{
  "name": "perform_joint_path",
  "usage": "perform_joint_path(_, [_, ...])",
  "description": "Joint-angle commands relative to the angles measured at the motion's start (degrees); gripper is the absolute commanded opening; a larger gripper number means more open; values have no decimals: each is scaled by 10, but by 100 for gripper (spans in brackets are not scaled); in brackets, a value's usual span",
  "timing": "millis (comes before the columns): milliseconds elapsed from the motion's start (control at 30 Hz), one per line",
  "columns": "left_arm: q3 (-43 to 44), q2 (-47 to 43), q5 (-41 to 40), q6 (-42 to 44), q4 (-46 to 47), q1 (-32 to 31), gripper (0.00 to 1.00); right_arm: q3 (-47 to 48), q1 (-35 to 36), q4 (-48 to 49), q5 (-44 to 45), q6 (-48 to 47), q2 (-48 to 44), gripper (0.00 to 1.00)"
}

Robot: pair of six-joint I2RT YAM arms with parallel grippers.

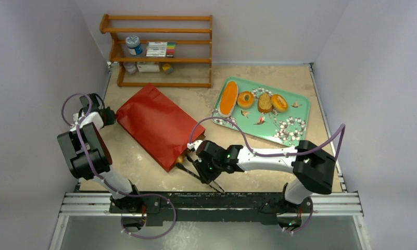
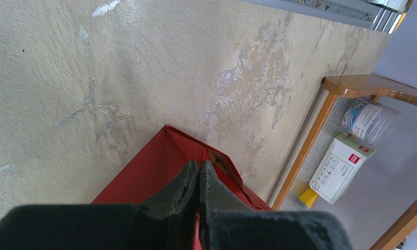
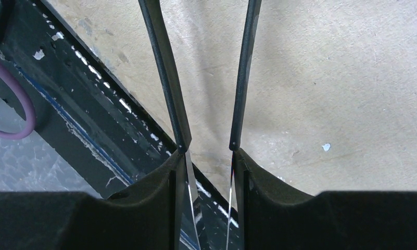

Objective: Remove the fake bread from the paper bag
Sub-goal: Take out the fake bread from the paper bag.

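Observation:
The red paper bag (image 1: 155, 125) lies flat on the table, its mouth toward the near edge. My left gripper (image 1: 110, 115) is shut on its far corner; in the left wrist view the fingertips (image 2: 209, 179) pinch the red paper bag (image 2: 154, 166). A brown-orange bit (image 1: 181, 158) shows at the mouth; I cannot tell whether it is bread or lining. My right gripper (image 1: 204, 167) is shut on black-handled tongs (image 1: 212, 182), whose arms (image 3: 162, 78) spread out toward the bag's mouth. Fake bread pieces, a long loaf (image 1: 228, 98), two buns and a slice (image 1: 265, 102), lie on the green tray (image 1: 284, 127).
A wooden shelf (image 1: 159, 49) at the back holds a jar, markers and a white box (image 2: 341, 166). The black front rail (image 1: 211, 200) runs under the tongs. Walls close in on both sides.

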Motion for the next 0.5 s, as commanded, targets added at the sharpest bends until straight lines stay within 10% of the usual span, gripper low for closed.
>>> perform_joint_path(0, [1, 5, -16, 0, 3, 7, 0, 23, 3, 7, -15, -15, 8, 39])
perform_joint_path(467, [-1, 10, -15, -1, 8, 7, 0, 60, 0, 11, -11, -14, 45, 39])
